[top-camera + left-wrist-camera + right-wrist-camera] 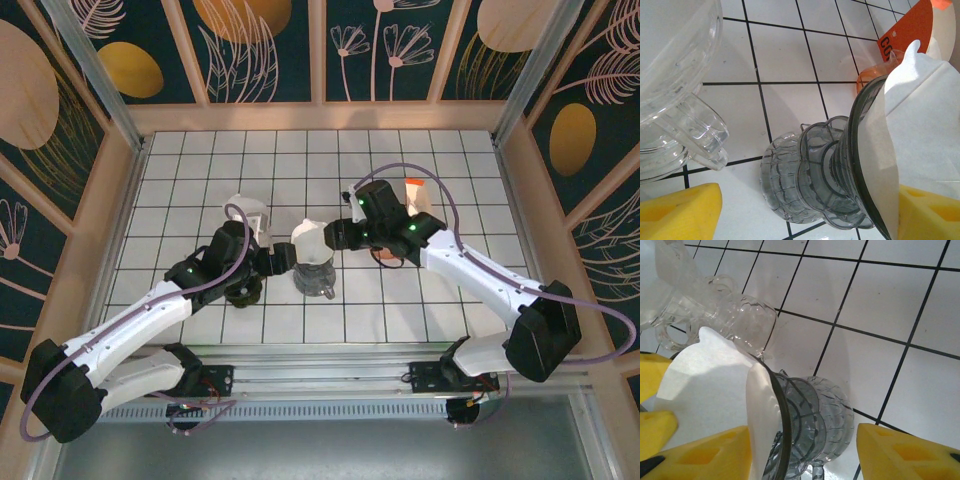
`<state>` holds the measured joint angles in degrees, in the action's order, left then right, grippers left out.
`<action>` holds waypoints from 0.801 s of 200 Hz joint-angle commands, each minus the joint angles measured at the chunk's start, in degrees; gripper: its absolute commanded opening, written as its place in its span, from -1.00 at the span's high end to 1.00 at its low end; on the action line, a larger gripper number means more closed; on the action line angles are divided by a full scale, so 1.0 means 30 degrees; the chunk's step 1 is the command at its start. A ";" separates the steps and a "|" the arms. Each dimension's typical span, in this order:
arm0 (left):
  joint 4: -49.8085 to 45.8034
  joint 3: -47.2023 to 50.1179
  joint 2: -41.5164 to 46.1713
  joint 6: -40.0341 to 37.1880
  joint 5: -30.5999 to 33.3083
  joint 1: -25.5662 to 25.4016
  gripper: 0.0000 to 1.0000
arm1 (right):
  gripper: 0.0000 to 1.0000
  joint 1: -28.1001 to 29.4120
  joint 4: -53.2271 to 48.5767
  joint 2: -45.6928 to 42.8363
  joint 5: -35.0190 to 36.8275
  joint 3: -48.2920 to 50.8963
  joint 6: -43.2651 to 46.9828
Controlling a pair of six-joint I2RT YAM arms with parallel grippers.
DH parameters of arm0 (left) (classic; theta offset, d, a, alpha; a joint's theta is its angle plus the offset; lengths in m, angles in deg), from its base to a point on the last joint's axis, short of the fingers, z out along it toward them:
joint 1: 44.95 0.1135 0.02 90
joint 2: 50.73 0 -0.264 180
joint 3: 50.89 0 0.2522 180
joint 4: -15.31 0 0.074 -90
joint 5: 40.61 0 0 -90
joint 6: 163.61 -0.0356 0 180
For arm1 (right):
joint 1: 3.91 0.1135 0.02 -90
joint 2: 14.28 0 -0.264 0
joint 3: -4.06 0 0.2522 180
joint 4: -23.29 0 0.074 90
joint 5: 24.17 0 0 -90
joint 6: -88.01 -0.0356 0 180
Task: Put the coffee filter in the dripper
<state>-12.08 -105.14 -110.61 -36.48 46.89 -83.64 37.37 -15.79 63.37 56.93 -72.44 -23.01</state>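
A white tiled tabletop (180, 180) with black lines makes the floor of a big box. Around it stand wooden-framed walls (320, 113) with dark blue-green panels painted with gold and pink leaves. Two white and black arms (150, 320) reach in from the near edge toward the middle.

In the middle stands the smoky grey see-through dripper (318, 282), upright on its foot with its mouth up. The white paper coffee filter (309, 240) sits in that mouth. Its long line runs up and down. The wide open end sticks up past the dark rim, and the narrow end is hidden inside.

The left pincer (283, 262) is at the dripper's left and the right pincer (336, 236) at its right. Both are open, with jaws wide apart.

From above you see a clear plastic cup (248, 214) just behind the left pincer and an orange and white packet (418, 195) behind the right arm. The left wrist view shows the cup's ring handle (702, 137) and black letters on the packet. The right wrist view shows bare tile between one yellow finger (910, 455) and the dripper. The other finger is by the paper, and I cannot tell if it touches.
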 commanded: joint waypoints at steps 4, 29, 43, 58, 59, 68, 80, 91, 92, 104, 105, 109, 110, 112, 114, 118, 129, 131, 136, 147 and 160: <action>-0.0141 0.0253 0.0142 -0.0146 0.0147 -0.0112 -0.66 | -0.06 0.0028 -0.0273 -0.0023 0.1174 -0.0041 -0.0301; -0.0116 0.0311 0.0154 -0.0158 0.0186 -0.0108 -0.66 | 0.00 0.0153 -0.0579 0.0060 0.1991 -0.0242 -0.0378; -0.0116 0.0330 0.0154 -0.0150 0.0190 -0.0105 -0.65 | 0.01 0.0222 -0.0612 0.0184 0.2117 -0.0374 -0.0400; -0.0116 0.0342 0.0154 -0.0129 0.0189 -0.0089 -0.66 | -0.02 0.0374 -0.0445 0.0226 0.2061 -0.0566 -0.0306; -0.0116 0.0342 0.0154 -0.0129 0.0175 -0.0084 -0.65 | -0.02 0.0383 -0.0412 0.0224 0.2061 -0.0578 -0.0298; -0.0088 0.0313 0.0154 -0.0114 0.0139 -0.0108 -0.67 | -0.16 0.0583 0.0031 0.0056 0.1988 -0.0583 -0.0182; -0.0086 0.0287 0.0158 -0.0121 0.0141 -0.0113 -0.68 | -0.30 0.0836 0.0636 -0.0107 0.1578 -0.0682 -0.0034; -0.0086 0.0284 0.0176 -0.0127 0.0111 -0.0105 -0.68 | -0.36 0.1004 0.0586 0.0102 0.1475 -0.1042 0.0125; -0.0086 0.0284 0.0180 -0.0128 0.0106 -0.0107 -0.68 | -0.36 0.1035 0.0573 0.0132 0.1475 -0.1065 0.0152; -0.0086 0.0276 0.0184 -0.0112 0.0122 -0.0094 -0.68 | -0.39 0.1200 0.0056 0.0689 0.1402 -0.1577 0.0363; -0.0086 0.0280 0.0198 -0.0120 0.0112 -0.0087 -0.68 | -0.39 0.1206 0.0000 0.0778 0.1395 -0.1611 0.0374; -0.0094 0.0298 0.0207 -0.0110 0.0130 -0.0089 -0.68 | -0.40 0.1252 -0.0219 0.0990 0.1362 -0.1773 0.0411; -0.0090 0.0291 0.0210 -0.0119 0.0130 -0.0099 -0.68 | -0.40 0.1261 -0.0269 0.1060 0.1360 -0.1797 0.0427; -0.0087 0.0286 0.0212 -0.0104 0.0116 -0.0091 -0.68 | -0.40 0.1283 -0.0365 0.1163 0.1321 -0.1874 0.0461; -0.0087 0.0284 0.0213 -0.0101 0.0113 -0.0090 -0.68 | -0.40 0.1295 -0.0448 0.1270 0.1290 -0.1937 0.0469; -0.0086 0.0276 0.0235 -0.0098 0.0117 -0.0098 -0.68 | -0.41 0.1299 -0.0551 0.1477 0.1174 -0.2022 0.0497; -0.0114 0.0284 0.0271 -0.0085 0.0153 -0.0090 -0.69 | -0.42 0.1329 -0.0956 0.1963 0.1041 -0.2200 0.0501; -0.0115 0.0276 0.0271 -0.0096 0.0144 -0.0089 -0.69 | -0.42 0.1329 -0.1013 0.2034 0.1037 -0.2245 0.0487; -0.0116 0.0283 0.0272 -0.0096 0.0154 -0.0100 -0.69 | -0.43 0.1329 -0.1161 0.2161 0.1008 -0.2282 0.0526; -0.0087 0.0309 0.0301 -0.0095 0.0144 -0.0106 -0.69 | -0.44 0.1329 -0.1433 0.2372 0.0923 -0.2434 0.0531; -0.0059 0.0337 0.0330 -0.0099 0.0125 -0.0096 -0.69 | -0.44 0.1344 -0.1877 0.2640 0.0776 -0.2730 0.0585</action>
<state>-11.99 -105.09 -110.50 -36.48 46.91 -83.64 41.00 -17.17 69.73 60.25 -78.14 -22.42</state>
